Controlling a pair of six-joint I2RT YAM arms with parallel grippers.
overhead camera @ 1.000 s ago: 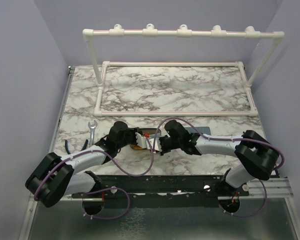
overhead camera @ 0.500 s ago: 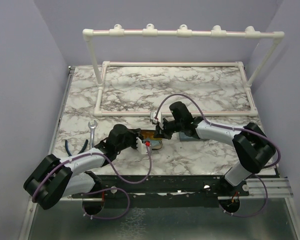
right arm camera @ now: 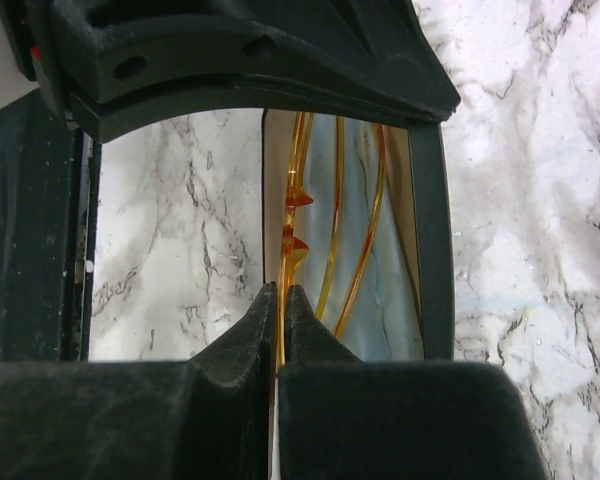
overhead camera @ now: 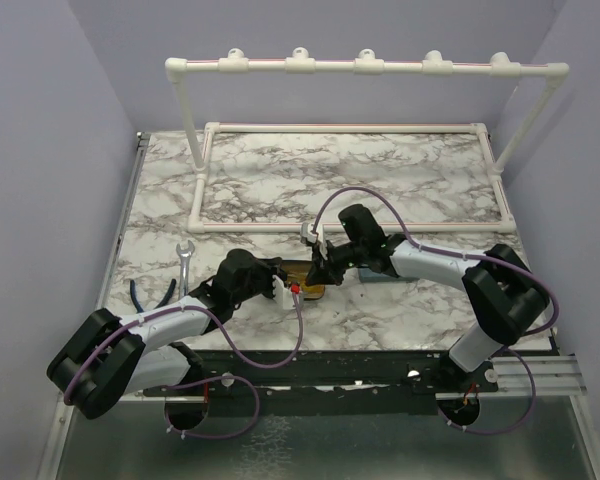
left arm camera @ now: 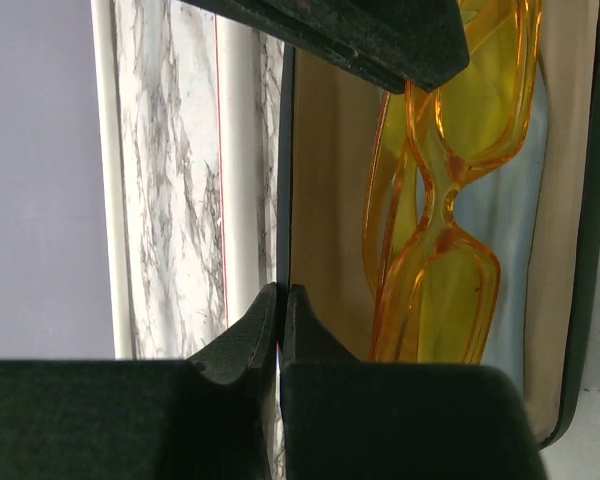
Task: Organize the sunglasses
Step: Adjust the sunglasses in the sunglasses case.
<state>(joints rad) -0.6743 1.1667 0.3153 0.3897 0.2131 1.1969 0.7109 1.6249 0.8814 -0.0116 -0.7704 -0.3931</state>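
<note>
The translucent yellow-orange sunglasses lie in an open case with a dark rim and a tan lining, on a pale blue cloth. My right gripper is shut on the thin edge of their orange frame, just over the case's rim. My left gripper is shut on the thin dark left edge of the case. In the top view both grippers meet at the case near the table's front middle, left gripper on its left, right gripper from behind.
A grey-blue case lies partly under my right arm. A wrench and blue-handled pliers lie at the front left. A white pipe frame with a raised bar stands across the back half of the marbled table.
My right arm moved slightly toward the back and rose a little, still at the case with the sunglasses. My left gripper stayed in place on the case.
</note>
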